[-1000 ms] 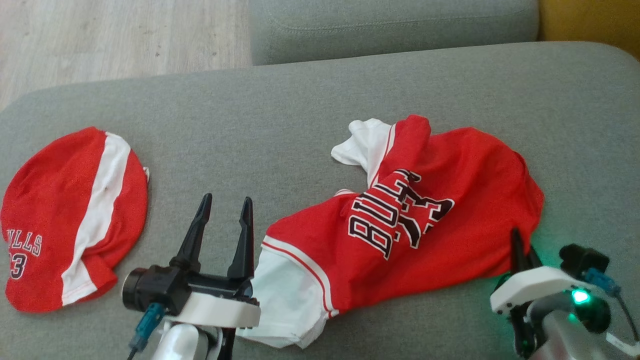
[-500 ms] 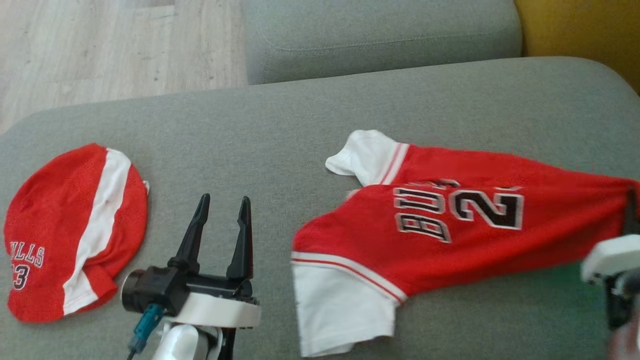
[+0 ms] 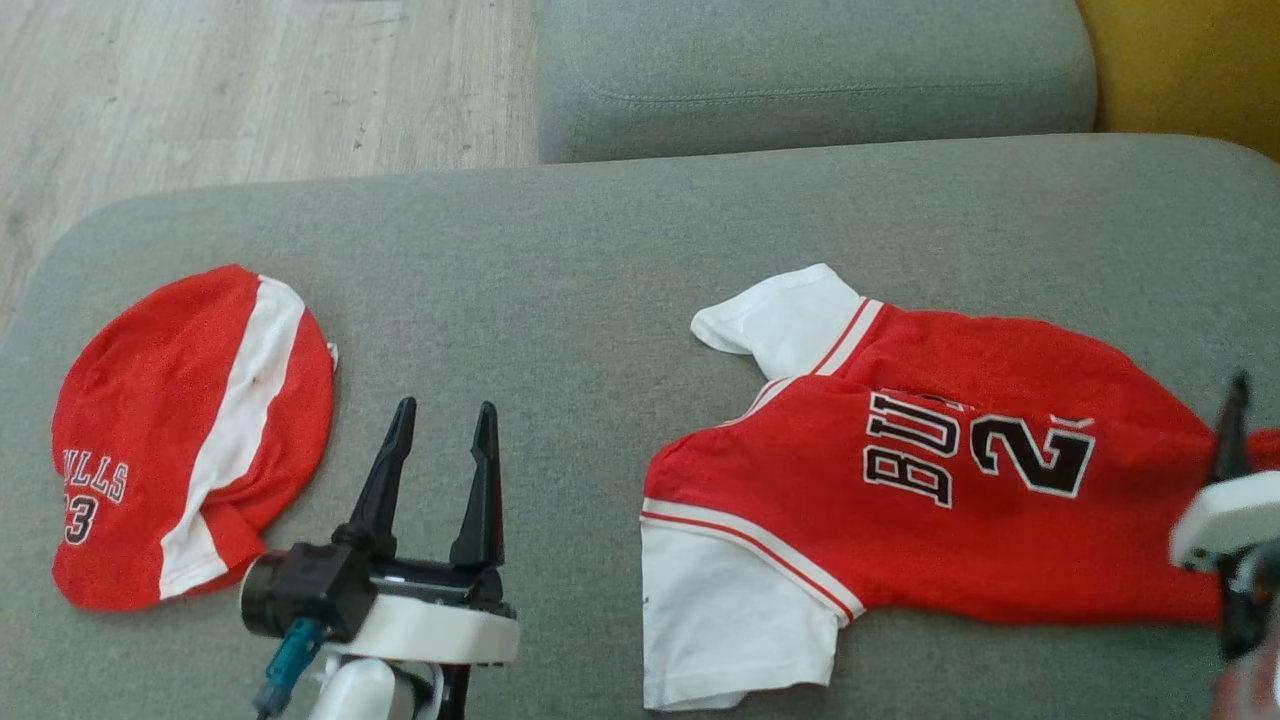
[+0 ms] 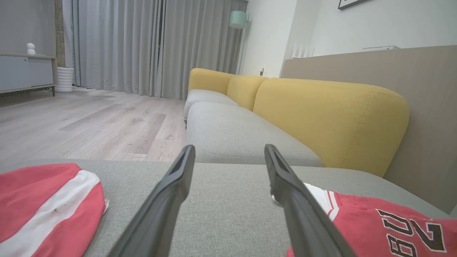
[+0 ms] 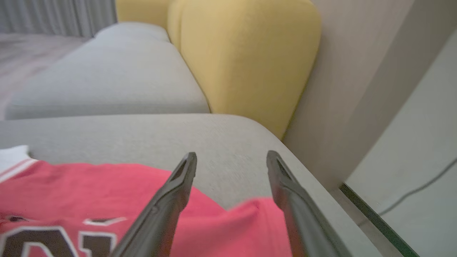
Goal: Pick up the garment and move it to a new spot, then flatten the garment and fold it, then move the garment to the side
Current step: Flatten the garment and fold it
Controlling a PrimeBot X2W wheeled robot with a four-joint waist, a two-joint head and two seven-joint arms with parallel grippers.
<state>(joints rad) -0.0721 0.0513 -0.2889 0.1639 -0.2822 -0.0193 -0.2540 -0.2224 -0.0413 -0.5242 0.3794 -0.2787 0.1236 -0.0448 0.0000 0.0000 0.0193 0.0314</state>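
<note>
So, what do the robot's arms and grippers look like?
The left gripper has two long black fingers that taper to narrow tips, on a black block with a round black housing at its side. Behind it sits a white shell, then a pale silvery forearm. A teal plug with a thin cable hangs below. The right gripper has the same dark fingers and a white shell.

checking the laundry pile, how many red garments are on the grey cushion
2. One bundled garment with a white stripe lies at the left of the grey cushion; the jersey with white sleeves lies spread at its right. Any beneath them would be hidden.
</note>
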